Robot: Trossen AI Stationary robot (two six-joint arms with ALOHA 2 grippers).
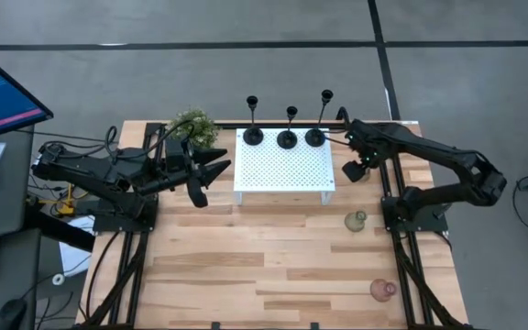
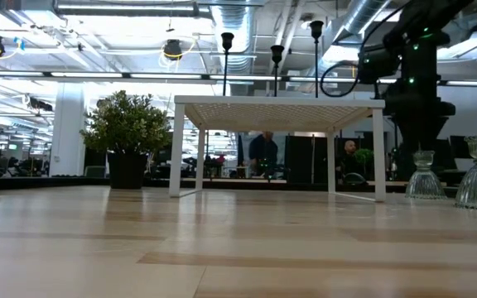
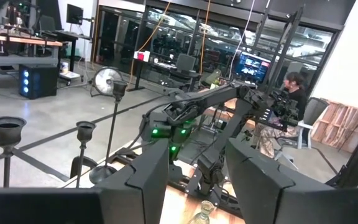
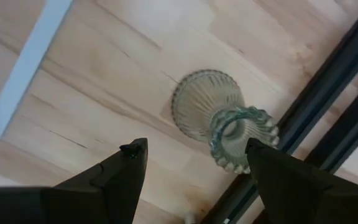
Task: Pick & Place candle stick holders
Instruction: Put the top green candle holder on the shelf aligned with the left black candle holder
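Observation:
Three black thin-stemmed candle stick holders (image 1: 252,136) (image 1: 287,137) (image 1: 315,136) stand by their round bases along the far edge of the white perforated stand (image 1: 282,170). They also show in the low view (image 2: 227,40). One pale green glass holder (image 1: 356,220) and the pink one (image 1: 383,290) stand on the table right of the stand. A second green one is below my right gripper. My right gripper (image 1: 352,170) hangs open above the table by the stand's right end, with the green holder (image 4: 222,118) below and ahead of its fingers. My left gripper (image 1: 211,179) is open and empty, left of the stand.
A small bushy green plant (image 1: 192,126) stands at the stand's far left corner. Black frame rails (image 1: 394,247) run along the table's right side, close to the green holder. Bare wooden tabletop (image 1: 264,266) lies in front of the stand.

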